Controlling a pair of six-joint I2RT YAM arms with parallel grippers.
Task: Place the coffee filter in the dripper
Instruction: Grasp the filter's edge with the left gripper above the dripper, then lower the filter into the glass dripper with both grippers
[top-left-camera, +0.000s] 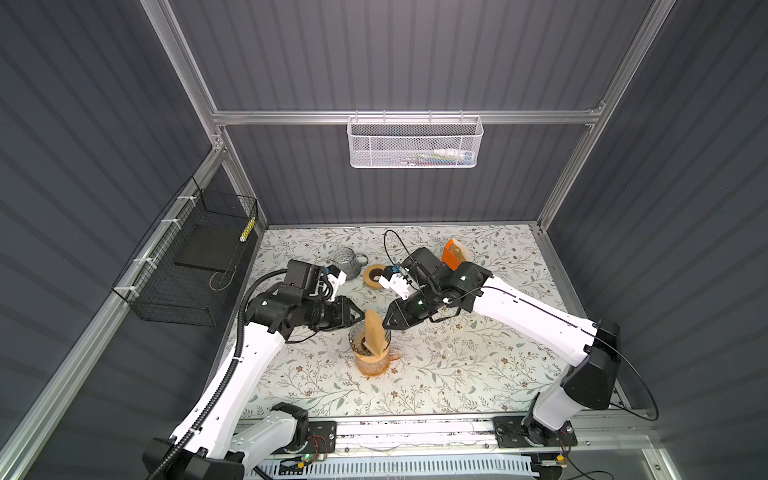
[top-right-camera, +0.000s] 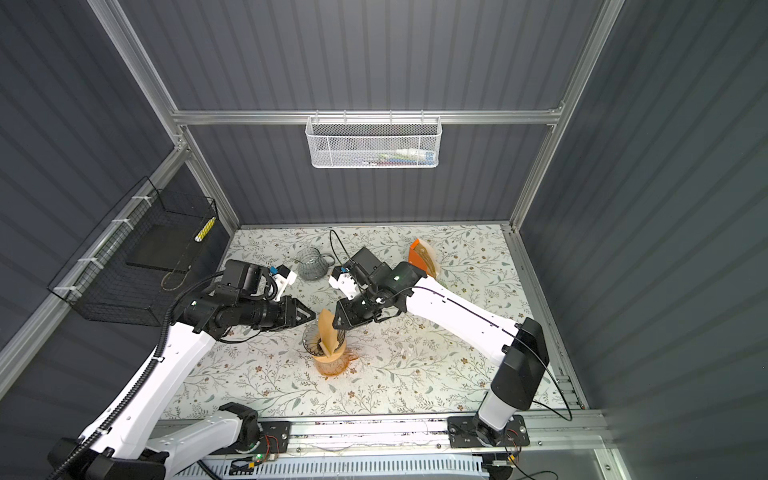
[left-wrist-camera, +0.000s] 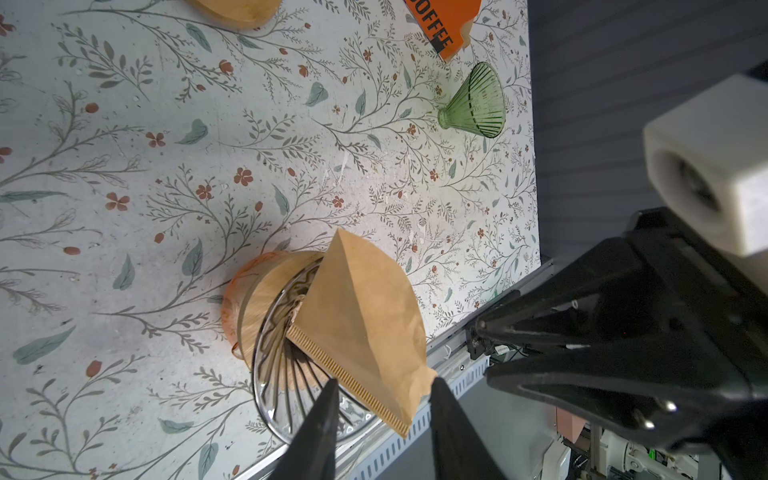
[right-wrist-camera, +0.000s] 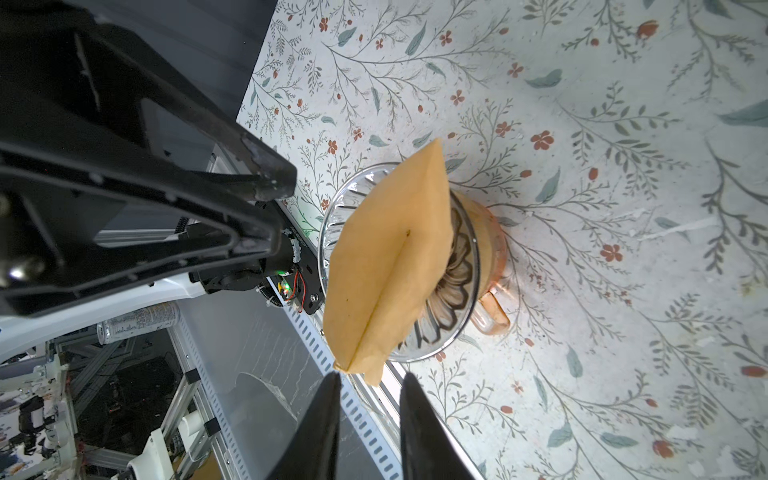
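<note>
— Where is the coffee filter (top-left-camera: 374, 332)?
— It stands upright and folded, point down in the glass dripper (top-left-camera: 356, 338). The dripper sits on an amber glass server (top-left-camera: 372, 365) near the front edge of the floral table (top-left-camera: 457, 374).
— And the arms?
— The left gripper (top-left-camera: 360, 316) is just beside the filter's upper edge, jaws apart, holding nothing. The right gripper (top-left-camera: 385, 325) faces it from the other side. Its jaws are parted too, with the tips at the filter's corner but not clamped on it.
— What lies around them?
— Farther back are a clear jug (top-left-camera: 347, 262), a wooden ring (top-left-camera: 374, 275) and an orange coffee packet (top-left-camera: 451, 255). A green dripper (left-wrist-camera: 473, 102) lies on its side near the packet.
</note>
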